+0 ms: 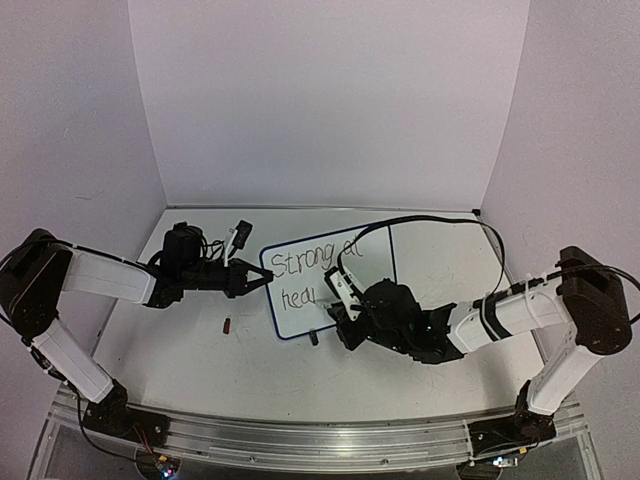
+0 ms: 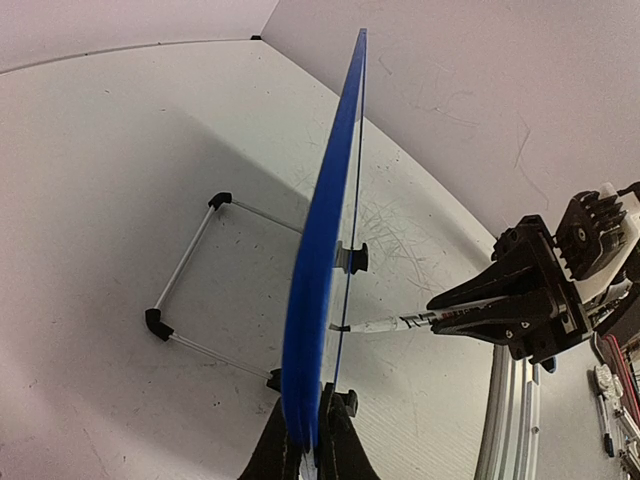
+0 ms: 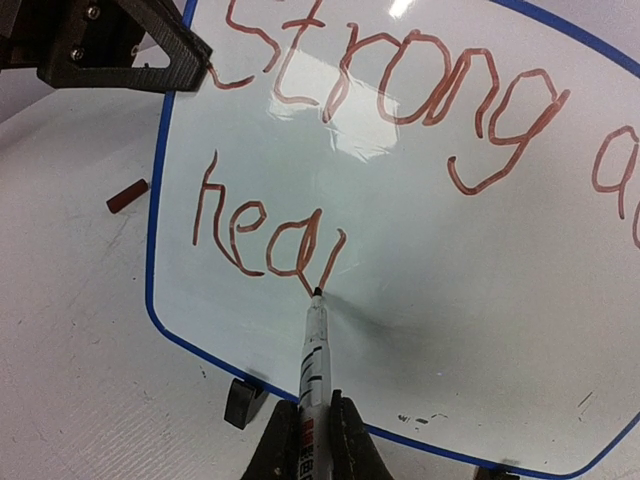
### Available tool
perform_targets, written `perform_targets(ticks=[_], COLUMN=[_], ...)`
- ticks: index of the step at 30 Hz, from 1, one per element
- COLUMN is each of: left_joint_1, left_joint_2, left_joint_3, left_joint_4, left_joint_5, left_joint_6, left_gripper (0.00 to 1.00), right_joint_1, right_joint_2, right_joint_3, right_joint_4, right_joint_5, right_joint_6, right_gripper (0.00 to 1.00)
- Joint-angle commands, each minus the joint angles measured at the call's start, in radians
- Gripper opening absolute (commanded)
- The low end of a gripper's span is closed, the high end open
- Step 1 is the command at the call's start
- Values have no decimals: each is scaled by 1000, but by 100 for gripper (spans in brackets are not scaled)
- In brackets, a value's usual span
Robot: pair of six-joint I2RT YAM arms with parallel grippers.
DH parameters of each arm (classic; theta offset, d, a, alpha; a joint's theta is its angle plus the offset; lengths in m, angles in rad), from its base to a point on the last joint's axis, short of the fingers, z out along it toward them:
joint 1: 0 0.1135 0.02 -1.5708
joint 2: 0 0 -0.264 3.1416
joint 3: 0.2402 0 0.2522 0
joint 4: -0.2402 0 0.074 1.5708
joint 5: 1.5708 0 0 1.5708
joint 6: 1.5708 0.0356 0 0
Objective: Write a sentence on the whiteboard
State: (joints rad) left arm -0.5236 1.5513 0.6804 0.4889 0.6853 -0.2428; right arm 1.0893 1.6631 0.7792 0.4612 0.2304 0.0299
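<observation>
Two pincers are at work, and both are clenched. Nearest the front of the table (image 1: 170,385), the right pincer (image 3: 312,432) is closed around the barrel of a marker (image 3: 313,345). The marker's tip is pressed to the whiteboard (image 3: 450,300) at the foot of a slanted stroke just after "hea". The sentence (image 3: 292,245) is written in reddish strokes on two lines, with "Strong at" above and the unfinished word below, so most of it is judged to be done. The whiteboard is stood near the middle of the table between the two arms, its writing face turned toward the right arm. A small reddish-brown cap (image 1: 227,323), probably the marker's, is seen lying on the table just beside the board's lower left corner. Farther on, the left pincer (image 2: 315,435) is clamped on the blue rim at the board's left edge, clear of the lettering. Behind the board a thin wire stand (image 2: 190,270) with black corner pieces is spread on the table, and plain pale walls (image 1: 320,100) close the scene beyond. The board is judged to be light, thin and stiff, with a glossy face that would slip and smear if touched. It is therefore best taken by the rim, as is done here, and braced against the marker's push, since so slight a stand could easily be slid backward.
</observation>
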Motion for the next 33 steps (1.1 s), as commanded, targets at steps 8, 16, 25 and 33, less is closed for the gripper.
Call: perform_targets(ticks=[8,16,25,33], left_joint_1=[16,15,15,16], left_joint_2=[-23,-25,-28,-25], left_joint_3=[1,-1,-5,-3], left_joint_4=[-65,-65,-67,-67], left_joint_5=[-107,-106,-111,-117], left_joint_6=[45,45,47,51], left_gripper=[0,0,0,0], right_joint_1=[-16,-25,-26,-27], right_joint_2=[14,17,2,-134], right_joint_3=[49,63,54,-65], right_joint_4=[56,73,54,140], right_joint_5=[79,86,131,38], right_joint_6=[-3,-7,18,0], right_gripper=[0,0,0,0])
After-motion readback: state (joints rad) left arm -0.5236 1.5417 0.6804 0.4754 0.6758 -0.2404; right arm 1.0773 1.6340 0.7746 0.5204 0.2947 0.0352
